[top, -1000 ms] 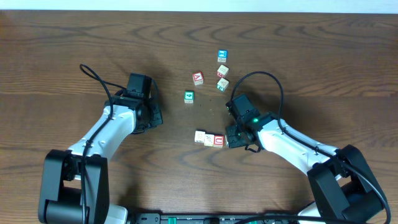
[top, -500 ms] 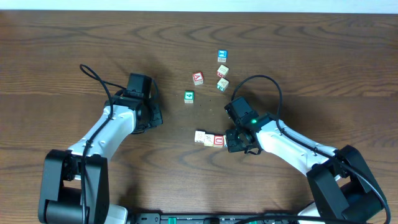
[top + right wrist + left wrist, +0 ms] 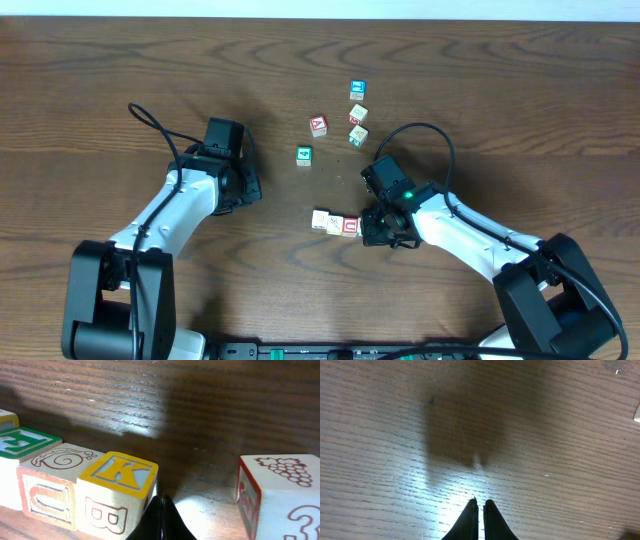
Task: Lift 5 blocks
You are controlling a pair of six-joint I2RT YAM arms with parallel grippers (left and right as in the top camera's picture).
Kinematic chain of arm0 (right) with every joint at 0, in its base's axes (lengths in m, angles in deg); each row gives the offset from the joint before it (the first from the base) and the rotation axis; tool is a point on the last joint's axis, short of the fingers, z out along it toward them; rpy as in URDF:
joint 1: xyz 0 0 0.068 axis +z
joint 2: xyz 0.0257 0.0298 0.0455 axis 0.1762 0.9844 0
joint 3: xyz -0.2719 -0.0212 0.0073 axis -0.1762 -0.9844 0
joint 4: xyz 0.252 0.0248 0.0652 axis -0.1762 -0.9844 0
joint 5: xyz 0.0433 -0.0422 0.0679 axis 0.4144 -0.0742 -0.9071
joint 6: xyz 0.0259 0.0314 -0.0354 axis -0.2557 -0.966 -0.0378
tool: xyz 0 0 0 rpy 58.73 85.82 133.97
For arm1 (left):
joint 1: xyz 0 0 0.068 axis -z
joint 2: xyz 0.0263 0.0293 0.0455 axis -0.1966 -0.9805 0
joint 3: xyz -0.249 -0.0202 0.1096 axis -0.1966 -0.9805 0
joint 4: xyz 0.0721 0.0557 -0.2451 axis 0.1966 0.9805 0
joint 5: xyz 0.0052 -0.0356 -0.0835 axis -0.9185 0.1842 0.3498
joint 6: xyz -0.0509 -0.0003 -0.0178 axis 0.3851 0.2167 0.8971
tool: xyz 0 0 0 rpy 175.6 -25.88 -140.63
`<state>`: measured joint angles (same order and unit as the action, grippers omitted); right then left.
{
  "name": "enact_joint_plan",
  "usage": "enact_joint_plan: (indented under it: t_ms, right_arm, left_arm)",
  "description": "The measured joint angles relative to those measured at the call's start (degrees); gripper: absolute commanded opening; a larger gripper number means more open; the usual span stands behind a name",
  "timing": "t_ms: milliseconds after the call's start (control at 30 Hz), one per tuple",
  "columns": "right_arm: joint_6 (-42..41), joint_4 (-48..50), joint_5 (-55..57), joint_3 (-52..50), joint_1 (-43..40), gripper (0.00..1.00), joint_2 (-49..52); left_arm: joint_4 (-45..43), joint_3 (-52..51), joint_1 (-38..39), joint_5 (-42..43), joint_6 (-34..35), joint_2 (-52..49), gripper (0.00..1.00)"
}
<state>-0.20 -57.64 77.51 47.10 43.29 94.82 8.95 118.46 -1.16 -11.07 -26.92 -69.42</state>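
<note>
- right gripper (image 3: 161, 502): jaws fully closed, tips pressed together, nothing held.
- tips are down near the table (image 3: 240, 405), in the gap between the k block (image 3: 117, 492) on the gripper's left in the wrist view and the grape block (image 3: 280, 495) on its right.
- k block is just beside the tips, can't tell if touching. grape block stands clear of them.
- further left of the gripper, past the k block: snail block (image 3: 55, 477), then green-edged block (image 3: 20, 445), touching in one line. a yellow-edged corner (image 3: 6, 420) shows at the frame edge.
- overhead: row of blocks (image 3: 336, 223) ends right at this gripper, whose body covers the near end.
- well beyond the gripper, away from the arm bases: upper pale cube (image 3: 358, 114), lower pale cube (image 3: 357, 134), blue-faced cube (image 3: 357, 90), red a cube (image 3: 318, 125), green-faced cube (image 3: 304, 155), all on the table.
- left gripper (image 3: 480, 505): closed to a thin slit, empty, over bare wood. every block is well apart from it, toward the right arm's side.
</note>
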Motion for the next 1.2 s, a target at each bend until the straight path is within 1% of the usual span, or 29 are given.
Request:
enact_joint_plan:
  t_ms: [167, 400, 567, 667, 833, 900, 967, 1067, 1100, 1200]
  right_arm:
    - [-1.42, -1.73, 0.94, 0.00, 0.00, 0.01, 0.00]
    - [-4.61, -10.29, 6.40, 0.28, 0.00, 0.01, 0.00]
    - [-9.73, -14.84, 12.41, 0.28, -0.15, 0.01, 0.00]
    - [-12.83, -14.29, 15.50, 0.28, -1.42, 0.01, 0.00]
    - [-14.32, -8.41, 17.90, 0.31, -7.02, 0.01, 0.00]
    - [-12.83, -5.49, 17.99, 0.33, -9.31, 0.01, 0.00]
    - [-9.11, -1.62, 17.44, 0.33, -11.45, 0.01, 0.00]
    - [-2.64, 2.40, 14.71, 0.35, -12.81, 0.01, 0.00]
    - [1.27, 3.82, 12.37, 0.37, -13.20, 0.01, 0.00]
    - [7.93, 4.07, 8.52, 0.37, -13.20, 0.01, 0.00]
  left_arm:
    - [0.07, 0.00, 0.00, 0.00, 0.00, 0.00, 0.07]
    - [0.22, 0.00, 0.00, 0.00, 0.00, 0.00, 0.07]
    - [0.24, 0.00, 0.00, 0.00, 0.00, 0.00, 0.08]
    - [0.42, 0.00, 0.00, 0.00, 0.00, 0.00, 0.07]
    - [0.87, 0.00, 0.00, 0.00, 0.00, 0.00, 0.08]
    - [0.90, 0.00, 0.00, 0.00, 0.00, 0.00, 0.07]
    - [0.87, 0.00, 0.00, 0.00, 0.00, 0.00, 0.07]
    - [0.85, 0.00, 0.00, 0.00, 0.00, 0.00, 0.08]
    - [0.85, 0.00, 0.00, 0.00, 0.00, 0.00, 0.08]
    - [0.85, 0.00, 0.00, 0.00, 0.00, 0.00, 0.08]
